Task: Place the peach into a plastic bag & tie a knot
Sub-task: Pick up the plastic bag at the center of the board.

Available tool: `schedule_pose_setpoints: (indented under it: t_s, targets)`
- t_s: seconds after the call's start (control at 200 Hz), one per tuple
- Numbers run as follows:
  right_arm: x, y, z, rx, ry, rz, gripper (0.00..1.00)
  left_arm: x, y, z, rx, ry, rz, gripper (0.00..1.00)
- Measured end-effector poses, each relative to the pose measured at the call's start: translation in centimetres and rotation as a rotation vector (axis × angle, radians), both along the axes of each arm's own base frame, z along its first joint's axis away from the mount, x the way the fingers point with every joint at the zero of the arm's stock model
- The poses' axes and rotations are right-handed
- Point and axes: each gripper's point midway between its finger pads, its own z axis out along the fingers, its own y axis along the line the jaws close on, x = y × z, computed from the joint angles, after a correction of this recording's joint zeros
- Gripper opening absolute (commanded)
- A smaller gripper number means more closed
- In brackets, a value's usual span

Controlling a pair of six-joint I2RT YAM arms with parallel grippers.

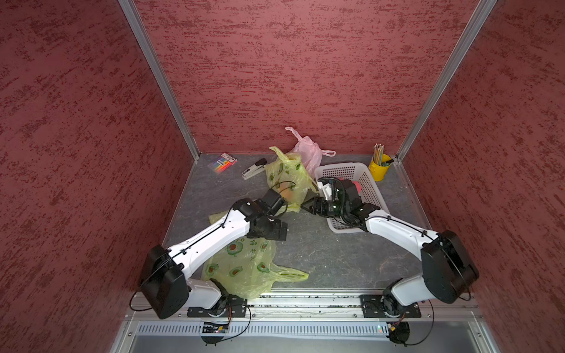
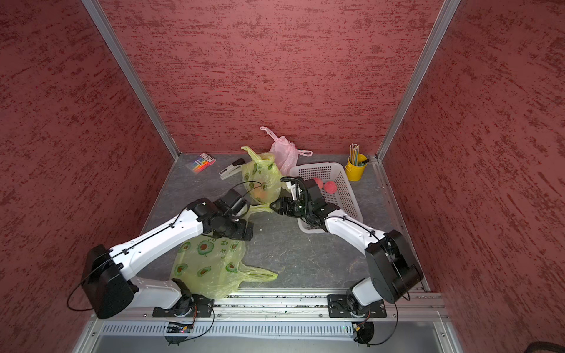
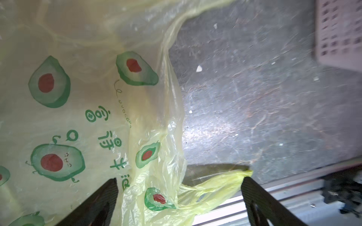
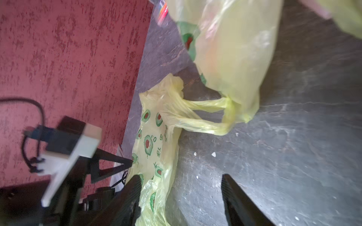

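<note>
Fingers of the left gripper stand spread wide with nothing between them. They hang over a flat bag, avocado-printed and empty, spread at the front of the table. The right gripper is parted too and grips nothing, with bare table under its tips.

Just ahead of those right tips lies a handle of the flat bag. It is two drawn-out strands flat on the table, and their long axis seems to run crosswise from the filled bag's foot toward the left arm. The filled bag stands behind them, and an orange glow low in it looks to me like the peach, already inside. Its own handles are up at its top, and I see no finished knot.

My guess is that the tying turns on those handles. The right gripper is nearer to them, while the left points down and away at the flat bag and would have to swing round.

Room is best in front, where open table lies between the arms. Behind the filled bag a pink bag leans close, with the wall just beyond. The basket sits tight beside the right arm and holds two more fruit, and a stapler lies near on the other side.
</note>
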Motion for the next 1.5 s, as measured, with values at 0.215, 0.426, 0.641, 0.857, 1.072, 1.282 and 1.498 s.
schedule_pose_setpoints:
  t_s: [0.215,0.426,0.641,0.857,1.072,1.282,1.498]
  targets:
    - [-0.2,-1.0,2.3,0.034,-0.055,-0.016,0.68,0.6,0.6,-4.0,0.198,0.002,0.008,1.0]
    - [-0.8,-1.9,1.6,0.039,-0.043,-0.019,0.68,1.0,2.6,-6.0,0.276,-0.016,0.049,0.89]
    - [-0.7,-2.3,1.8,0.048,-0.043,-0.02,0.67,1.2,3.6,-7.3,0.241,-0.007,0.087,0.46]
    - [-1.0,-2.1,2.0,0.062,-0.044,-0.002,0.65,1.9,2.9,-4.3,0.074,-0.07,0.125,0.0]
    - [-1.5,-1.1,3.0,0.107,-0.052,0.039,0.66,1.4,2.3,1.2,-0.138,-0.161,0.127,0.0]
    - [-4.2,2.6,4.1,0.136,-0.056,0.15,0.7,0.3,0.1,5.8,-0.366,-0.229,0.046,0.0]
    - [-5.7,5.8,6.3,0.175,-0.084,0.229,0.73,0.6,-2.4,9.4,-0.554,-0.296,-0.029,0.0]
